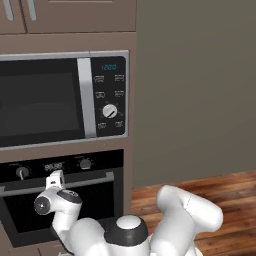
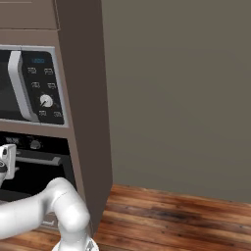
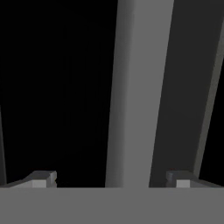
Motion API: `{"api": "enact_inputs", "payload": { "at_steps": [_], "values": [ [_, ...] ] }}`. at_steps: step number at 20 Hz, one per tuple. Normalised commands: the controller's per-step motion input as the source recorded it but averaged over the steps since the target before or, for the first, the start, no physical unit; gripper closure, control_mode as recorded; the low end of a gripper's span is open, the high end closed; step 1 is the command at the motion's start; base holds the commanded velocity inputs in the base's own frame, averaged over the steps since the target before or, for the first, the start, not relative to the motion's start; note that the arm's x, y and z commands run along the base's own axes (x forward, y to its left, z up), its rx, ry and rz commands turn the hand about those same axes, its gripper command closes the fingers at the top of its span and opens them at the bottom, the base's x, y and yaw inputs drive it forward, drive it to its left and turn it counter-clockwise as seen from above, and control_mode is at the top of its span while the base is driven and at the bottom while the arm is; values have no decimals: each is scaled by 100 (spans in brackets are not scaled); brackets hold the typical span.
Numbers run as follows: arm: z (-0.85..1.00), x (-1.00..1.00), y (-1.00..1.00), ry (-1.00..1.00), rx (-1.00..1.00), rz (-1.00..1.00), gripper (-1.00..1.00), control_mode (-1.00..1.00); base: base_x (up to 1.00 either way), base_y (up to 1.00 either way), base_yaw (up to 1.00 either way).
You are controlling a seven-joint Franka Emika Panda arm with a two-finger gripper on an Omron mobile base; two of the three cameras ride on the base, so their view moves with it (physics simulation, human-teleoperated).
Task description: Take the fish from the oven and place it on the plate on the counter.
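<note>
Gripper: the gripper (image 3: pixel 111 180) stands spread wide with nothing between its fingers (image 3: pixel 43 178); in the hand view the two light grey tips sit far apart at the bottom, one on each side of the handle.
Handle: the long silver bar handle (image 3: pixel 139 92) runs up the middle of the hand view between the fingertips, close in front of them, with no contact visible. In the left base view the same handle (image 1: pixel 85 182) crosses the oven front just under the control panel.
Arm: the white arm (image 1: pixel 175 220) rises from the lower right of the left base view, and its hand is up against the oven front at the handle's level, left of the door's middle.
Oven: the oven (image 1: pixel 95 200) is built into brown cabinets, its black glass door shut flat. The black panel above the door carries two knobs (image 1: pixel 85 163) and a small display.
Fish: hidden; with the oven door shut and dark, I cannot tell where it lies.
Microwave: a silver-and-black microwave (image 1: pixel 50 102) sits directly above the oven, with a blue clock and one dial.
Floor: wooden floor (image 2: pixel 186 220) to the right of the cabinets.
Wall: plain grey wall (image 2: pixel 181 93) behind the floor.
</note>
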Motion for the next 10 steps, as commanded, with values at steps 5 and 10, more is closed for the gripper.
{"api": "enact_inputs", "payload": {
  "at_steps": [5, 10],
  "values": [
    [-2, 5, 2, 0, -1, 0, -100, -100, 0, 0, 0],
    [-2, 14, 0, 0, -1, 0, -100, -100, 0, 0, 0]
  ]
}}
